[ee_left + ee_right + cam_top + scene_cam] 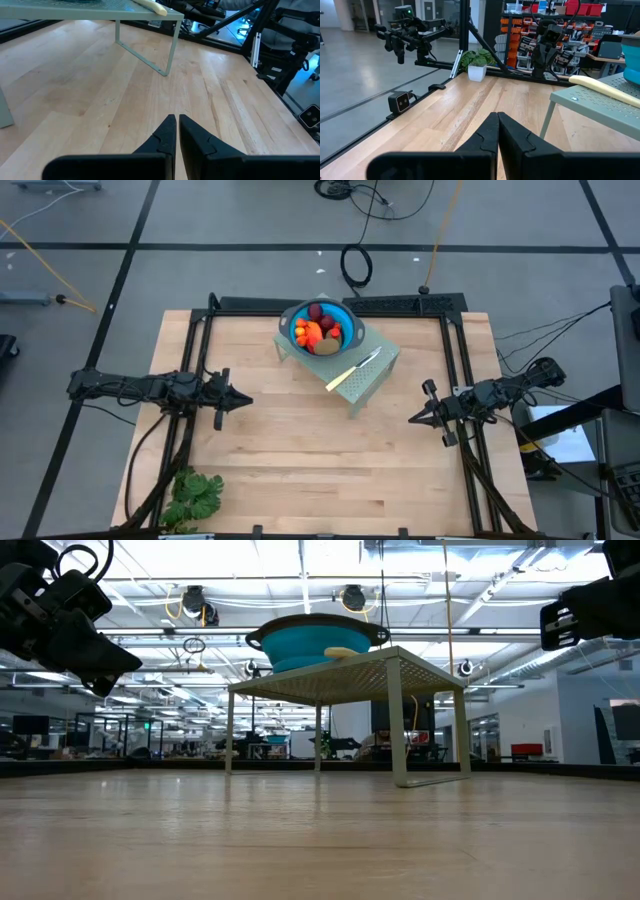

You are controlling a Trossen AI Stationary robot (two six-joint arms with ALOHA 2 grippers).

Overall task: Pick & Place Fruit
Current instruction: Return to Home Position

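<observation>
The fruit [320, 328], dark red balls, orange-red pieces and an olive-brown oval, lies in a blue bowl [345, 315]. The bowl stands on a pale green perforated stand [372, 378] at the far middle of the table. In the low view the bowl [312, 641] sits on the stand's top [400, 665] and hides the fruit. My left gripper [246, 400] hovers shut at the table's left side, well clear of the stand. My right gripper [412, 419] hovers shut at the table's right side. Both point toward the table's middle and hold nothing.
A yellow-handled knife [352, 369] lies on the stand beside the bowl. A leafy green bunch [192, 497] sits at the table's near left corner. A black frame [330, 304] runs along the table's far edge and sides. Bare wooden tabletop [320, 460] lies between the grippers.
</observation>
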